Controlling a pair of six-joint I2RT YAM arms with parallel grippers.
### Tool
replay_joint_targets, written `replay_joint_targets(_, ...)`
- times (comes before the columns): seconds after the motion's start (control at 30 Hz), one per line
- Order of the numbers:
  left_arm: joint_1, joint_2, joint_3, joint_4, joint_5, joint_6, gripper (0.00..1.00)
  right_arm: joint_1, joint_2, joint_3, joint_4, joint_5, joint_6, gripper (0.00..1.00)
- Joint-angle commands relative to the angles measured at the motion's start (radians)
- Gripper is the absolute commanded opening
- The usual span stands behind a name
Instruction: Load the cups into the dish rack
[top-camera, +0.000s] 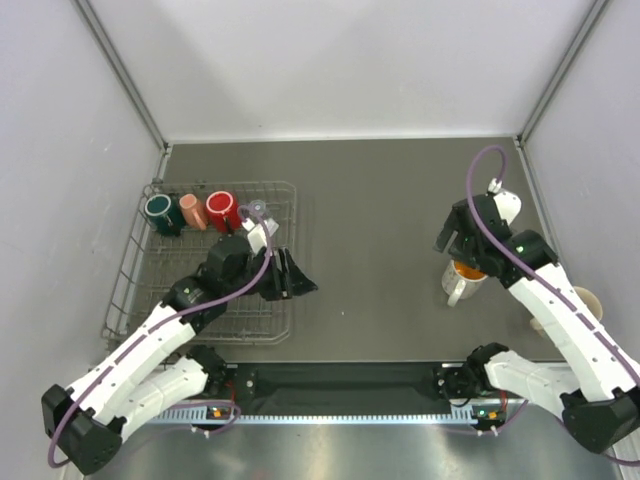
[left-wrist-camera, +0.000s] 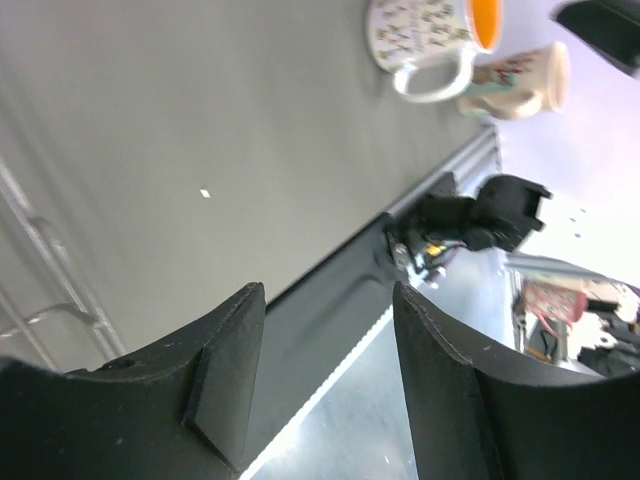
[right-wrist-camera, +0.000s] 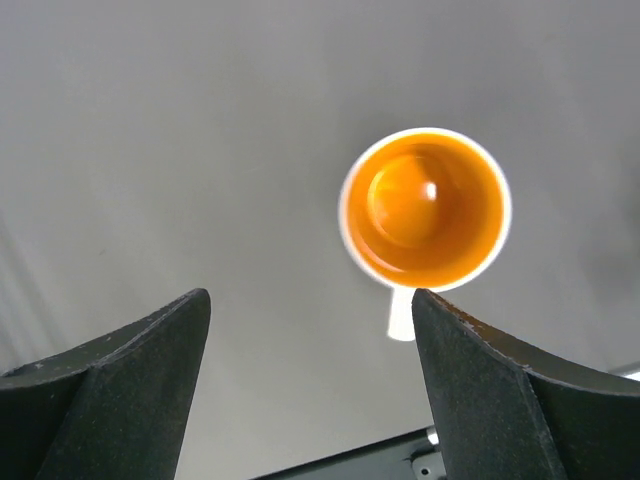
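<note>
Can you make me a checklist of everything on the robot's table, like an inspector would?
Surface: dark grey table.
Job's things: dish rack holds green mug, pink mug, red mug, clear glass; white mug and tan cup stand outside, on the right.
Clutter: one tiny white speck.
Grippers: left gripper open, empty, by the rack's right edge; right gripper open above the white mug.
Cables: a purple cable along each arm.
Surroundings: pale walls on three sides.
</note>
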Motion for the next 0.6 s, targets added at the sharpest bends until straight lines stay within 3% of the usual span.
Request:
replay_joint_targets(0.0,-0.003,-0.053,-0.005,0.053,0.092,-0.005,0.59,-0.065,0.037,0.052,-0.034,-0.003,0.007,0.81)
replay_joint_targets(0.33,-0.003,-0.111,-0.015,-0.012,0.149,0.052,0.61,-0.125,0.261,0.079,-0.039,-0.023,0.102,0.74)
replay_joint_targets(0.57,-0.002,-0.157,-0.047,0.004,0.195,0.024,0.61,-0.129,0.413,0.079,-0.049,-0.012,0.187,0.62)
